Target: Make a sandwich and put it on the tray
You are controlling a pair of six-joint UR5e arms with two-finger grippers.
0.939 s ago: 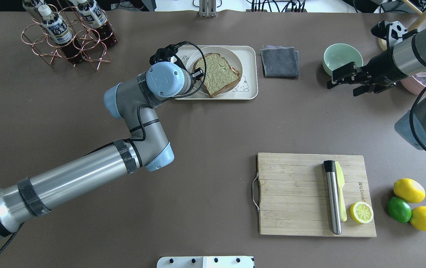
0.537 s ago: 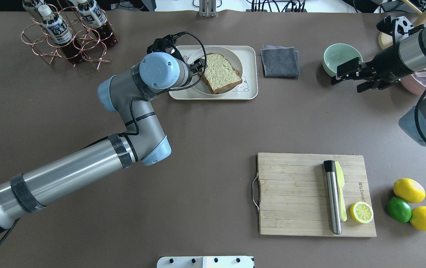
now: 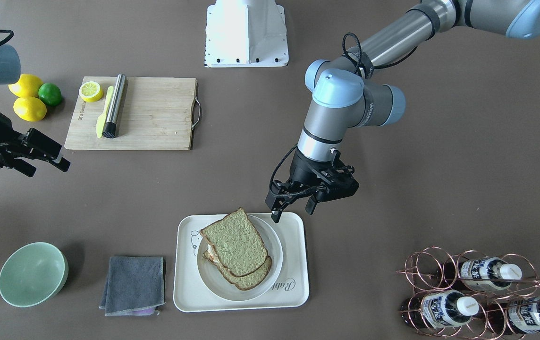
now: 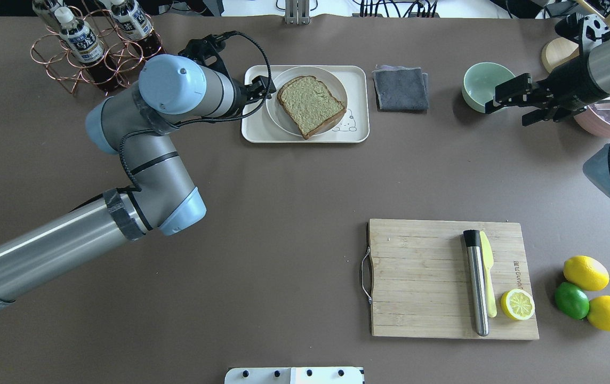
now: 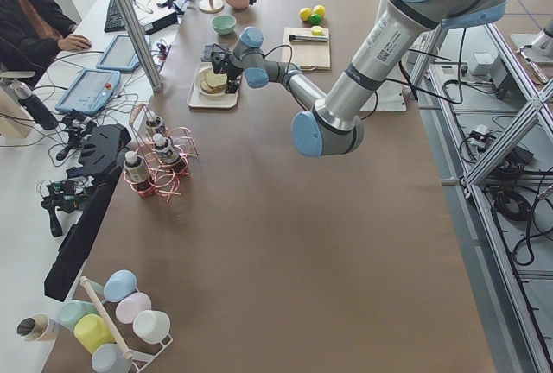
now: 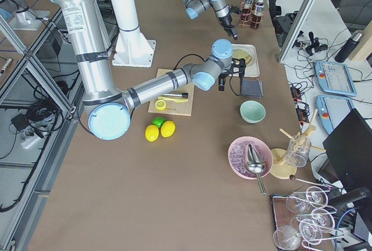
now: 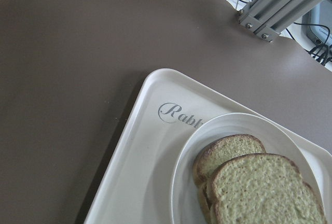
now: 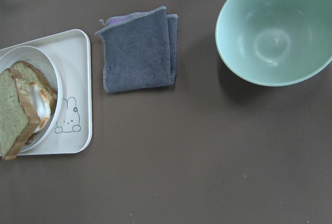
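Sandwich [image 4: 310,104] on the tray [image 4: 357,77], task seemingly complete: your left gripper [image 4: 265,89] hovers at its nine o'clock overhead, jaws open, empty; next, back away.

You get bright, even light from above, soft short shadows on the table [image 4: 294,181], and sharp focus throughout.

Two high cameras look steeply down on the tabletop [image 4: 305,181] from opposite long sides, so the tray [image 4: 359,85] sits at 12 o'clock in one and 6 o'clock in the other. Two more look along it from either end, farther off. Both wrist cameras hang close above, each catching one end of the tray.
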